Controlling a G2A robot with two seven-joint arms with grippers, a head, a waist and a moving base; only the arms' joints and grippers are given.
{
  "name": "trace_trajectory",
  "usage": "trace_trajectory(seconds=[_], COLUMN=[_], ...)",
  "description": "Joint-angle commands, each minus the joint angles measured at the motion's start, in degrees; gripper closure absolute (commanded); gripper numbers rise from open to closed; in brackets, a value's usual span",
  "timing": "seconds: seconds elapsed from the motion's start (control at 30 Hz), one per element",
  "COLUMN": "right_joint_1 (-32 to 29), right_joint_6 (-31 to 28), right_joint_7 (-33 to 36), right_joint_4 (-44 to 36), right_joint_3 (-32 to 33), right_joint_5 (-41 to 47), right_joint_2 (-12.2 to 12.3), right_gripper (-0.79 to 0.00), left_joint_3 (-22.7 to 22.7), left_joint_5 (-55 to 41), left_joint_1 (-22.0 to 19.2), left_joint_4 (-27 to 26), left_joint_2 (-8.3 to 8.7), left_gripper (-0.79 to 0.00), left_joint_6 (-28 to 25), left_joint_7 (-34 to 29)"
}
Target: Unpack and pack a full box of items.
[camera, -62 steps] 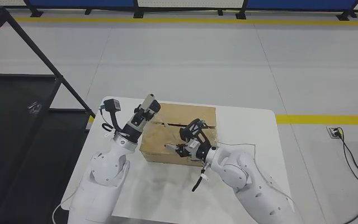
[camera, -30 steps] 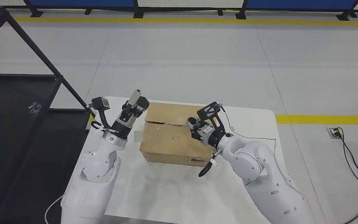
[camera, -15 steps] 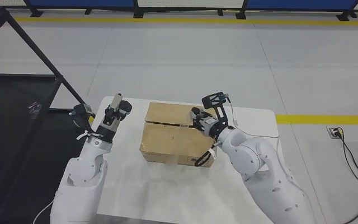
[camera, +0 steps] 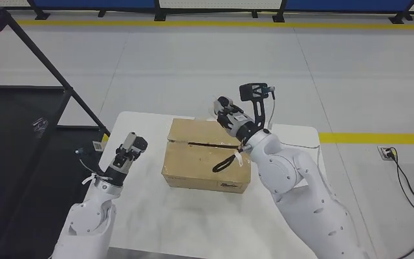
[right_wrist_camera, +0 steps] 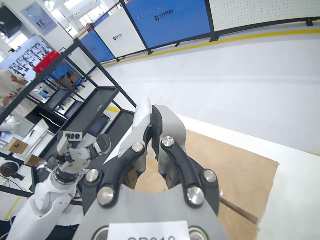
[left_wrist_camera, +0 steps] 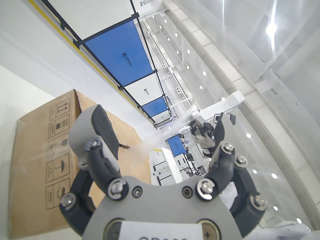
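A brown cardboard box [camera: 206, 158] lies on the white table [camera: 187, 220], flaps down with a dark seam across its top. My right gripper [camera: 223, 107] is raised above the box's far edge, shut on a strip of clear tape [right_wrist_camera: 140, 116]. From the left wrist view the tape [left_wrist_camera: 170, 129] stretches from the box [left_wrist_camera: 37, 151] up to the right gripper [left_wrist_camera: 202, 136]. My left gripper [camera: 132, 144] is open with nothing in it, left of the box and apart from it; its pads [left_wrist_camera: 103, 126] stand wide. The box top [right_wrist_camera: 225, 156] lies below the right gripper [right_wrist_camera: 150, 118].
A black metal rack [camera: 39, 129] stands off the table's left side. A black strap [camera: 223, 162] hangs from the right arm over the box top. Bare table lies in front of the box and to its right [camera: 297, 142].
My left gripper drew back from the box's top to the left and nearer. My right gripper rose from the box top to its far edge, drawing the tape up.
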Motion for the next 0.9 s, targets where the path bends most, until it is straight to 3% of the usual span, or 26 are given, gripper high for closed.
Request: trace_trajectory(seconds=[0.0,0.37,0.7,0.87], right_joint_1=[1.0,5.3,5.4,3.2], right_joint_6=[-0.1,-1.7,-1.7,-5.7], right_joint_7=[-0.9,-5.6,-5.4,-7.6], right_joint_4=[0.4,3.6,3.7,3.2], right_joint_3=[-0.2,-0.6,-0.6,0.6], right_joint_5=[0.8,4.5,4.5,7.2], right_joint_2=[-0.3,-1.9,-1.9,-2.0], right_gripper=[0.0,0.0,0.0,0.0], left_joint_3=[0.0,-0.7,-0.9,-0.5], left_joint_5=[-0.9,-4.4,-1.4,-1.4], left_joint_1=[0.6,1.2,1.9,2.2], left_joint_4=[-0.4,2.0,2.1,0.7], left_joint_2=[0.08,0.33,0.4,0.34], left_gripper=[-0.785,-0.785,-0.785,-0.785], left_joint_6=[-0.5,-0.3,-0.2,1.0], left_joint_7=[-0.9,-0.6,1.6,2.6])
